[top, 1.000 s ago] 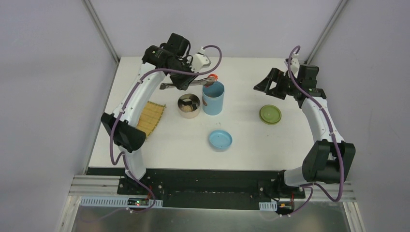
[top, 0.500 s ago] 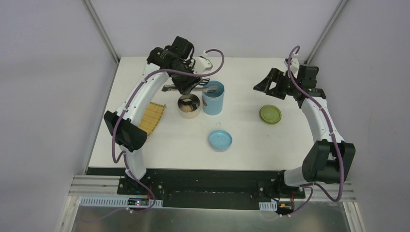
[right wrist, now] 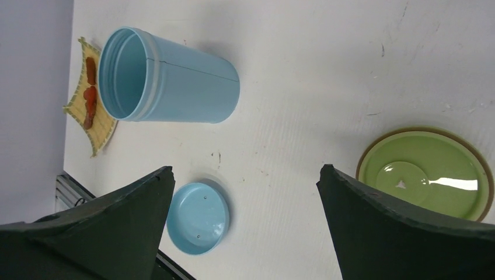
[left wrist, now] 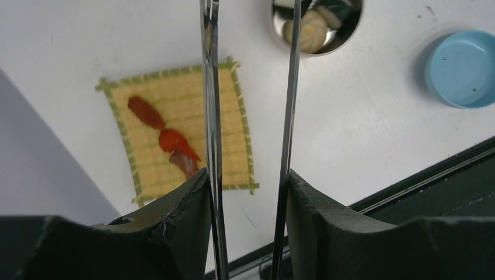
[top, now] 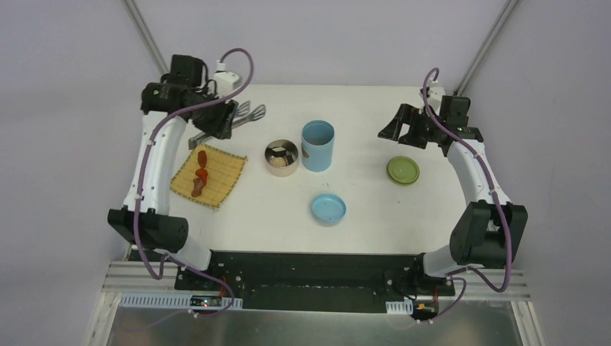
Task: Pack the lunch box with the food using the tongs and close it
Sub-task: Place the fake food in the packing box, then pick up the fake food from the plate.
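White table (top: 375, 223) | left: bamboo mat (top: 223, 180) lying flat | centre: steel bowl (top: 281, 157) just beside upright light-blue cylinder (top: 318, 145) | nearer us: blue lid (top: 328, 209) | right: green lid (top: 403, 171), alone

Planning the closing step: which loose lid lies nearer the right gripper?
The olive-green lid, close beside the right gripper; the light-blue lid sits farther off, toward the front middle.
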